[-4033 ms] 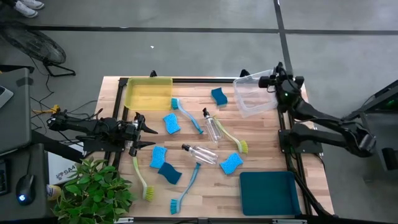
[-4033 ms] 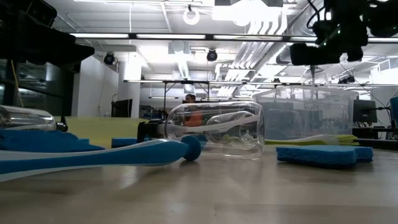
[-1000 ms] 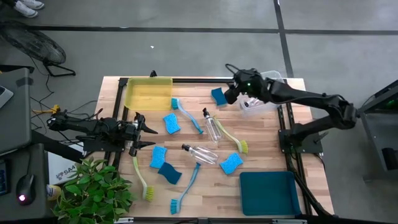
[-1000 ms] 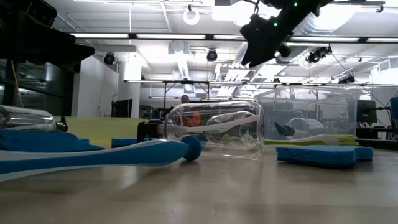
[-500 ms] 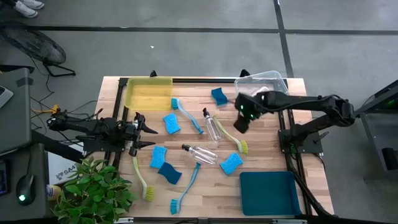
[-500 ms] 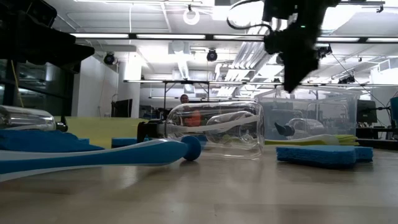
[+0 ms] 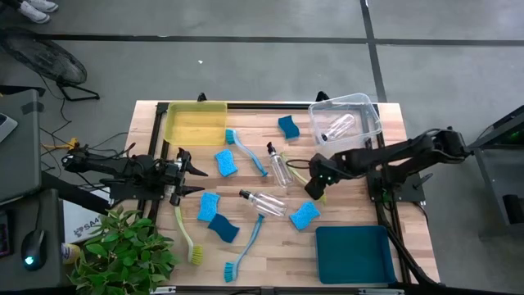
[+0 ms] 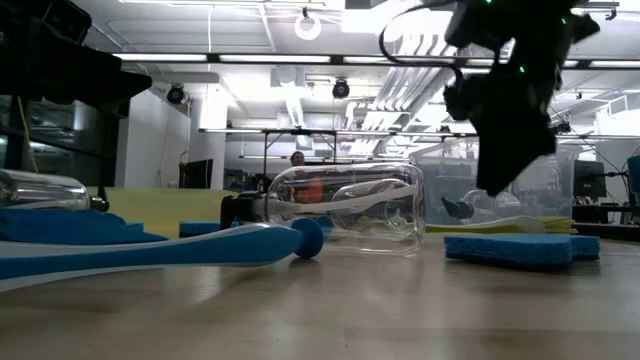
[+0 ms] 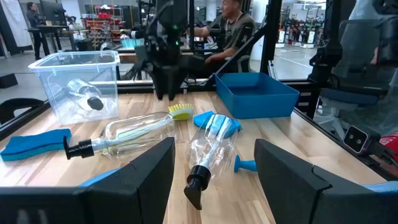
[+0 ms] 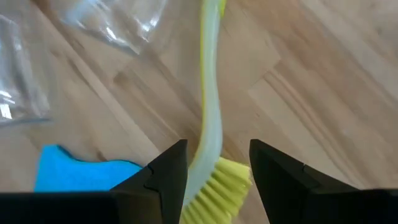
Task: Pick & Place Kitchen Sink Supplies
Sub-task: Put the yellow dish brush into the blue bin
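1. The right gripper (image 7: 314, 185) hangs low over the yellow-green brush (image 10: 211, 124), just beside the clear bin (image 7: 368, 135) on its table-centre side. Its fingers are part open, empty, nothing pinched.
2. Why here? It looks lined up for a grab: the wrist view shows the handle running straight up the gap, bristles (image 10: 219, 186) right between the two fingers (image 10: 163, 177).
3. The brush lies flat on the table, its handle reaching toward a clear bottle (image 7: 281, 168) on the table-centre side of the bin.
4. One bottle (image 7: 337, 127) sits inside the clear bin, so that seems the drop spot.
5. The left gripper (image 7: 187, 173) waits far across the table from the bin, fingers parted, holding nothing.
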Controlling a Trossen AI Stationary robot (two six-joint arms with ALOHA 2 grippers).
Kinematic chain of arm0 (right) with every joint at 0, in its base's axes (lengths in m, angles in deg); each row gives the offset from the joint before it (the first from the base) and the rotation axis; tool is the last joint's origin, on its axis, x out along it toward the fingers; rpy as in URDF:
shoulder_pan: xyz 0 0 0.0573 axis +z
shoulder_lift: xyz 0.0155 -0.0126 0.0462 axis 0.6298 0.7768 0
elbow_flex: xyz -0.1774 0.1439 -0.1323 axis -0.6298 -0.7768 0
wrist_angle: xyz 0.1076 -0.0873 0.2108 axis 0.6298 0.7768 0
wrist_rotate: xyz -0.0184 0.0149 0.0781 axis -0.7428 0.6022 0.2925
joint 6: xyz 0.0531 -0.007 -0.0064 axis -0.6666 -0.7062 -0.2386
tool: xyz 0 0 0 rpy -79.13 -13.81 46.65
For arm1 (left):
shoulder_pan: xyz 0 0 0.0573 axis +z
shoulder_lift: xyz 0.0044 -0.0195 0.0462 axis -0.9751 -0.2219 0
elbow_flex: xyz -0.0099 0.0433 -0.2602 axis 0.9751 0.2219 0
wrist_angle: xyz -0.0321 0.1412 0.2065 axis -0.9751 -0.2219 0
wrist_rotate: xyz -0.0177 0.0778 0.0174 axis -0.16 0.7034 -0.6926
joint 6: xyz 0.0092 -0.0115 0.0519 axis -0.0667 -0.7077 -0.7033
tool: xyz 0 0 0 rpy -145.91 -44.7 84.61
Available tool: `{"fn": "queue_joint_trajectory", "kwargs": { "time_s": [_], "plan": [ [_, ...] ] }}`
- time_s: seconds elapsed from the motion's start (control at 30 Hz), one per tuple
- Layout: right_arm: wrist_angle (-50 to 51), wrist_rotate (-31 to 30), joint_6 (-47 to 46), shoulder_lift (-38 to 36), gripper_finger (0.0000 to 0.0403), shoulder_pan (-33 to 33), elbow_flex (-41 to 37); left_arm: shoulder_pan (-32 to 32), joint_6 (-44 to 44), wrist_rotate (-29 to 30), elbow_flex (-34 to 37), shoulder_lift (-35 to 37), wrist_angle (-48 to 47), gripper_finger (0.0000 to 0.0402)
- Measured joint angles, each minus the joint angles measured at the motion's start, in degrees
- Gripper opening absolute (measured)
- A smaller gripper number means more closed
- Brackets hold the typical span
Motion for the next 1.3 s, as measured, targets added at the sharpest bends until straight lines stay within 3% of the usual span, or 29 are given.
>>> {"fn": "queue_joint_trajectory", "kwargs": {
  "time_s": [0.33, 0.53, 0.77, 1.03, 1.3],
  "plan": [
    [-10.36, 1.81, 3.26, 1.17, 0.0165, -0.57, -5.27, 0.0, 0.0, 0.0, 0.02, -0.02, 0.0, 0.0216],
    [-15.19, 4.93, 7.42, 7.16, 0.0165, -0.24, -5.23, 0.0, 0.01, 0.0, 0.0, -0.01, -0.01, 0.0216],
    [-17.39, 4.0, 8.75, 12.7, 0.0157, 0.4, -4.89, 0.0, 0.01, 0.0, 0.0, -0.02, 0.0, 0.0216],
    [-15.86, 0.42, 12.47, 8.8, 0.0063, -1.12, -5.33, 0.0, 0.02, 0.0, 0.0, -0.01, 0.0, 0.0216],
    [-10.75, -0.41, 18.75, 2.17, 0.0061, -6.6, -5.31, 0.0, 0.02, 0.0, 0.0, -0.02, 0.0, 0.0216]
  ]
}}
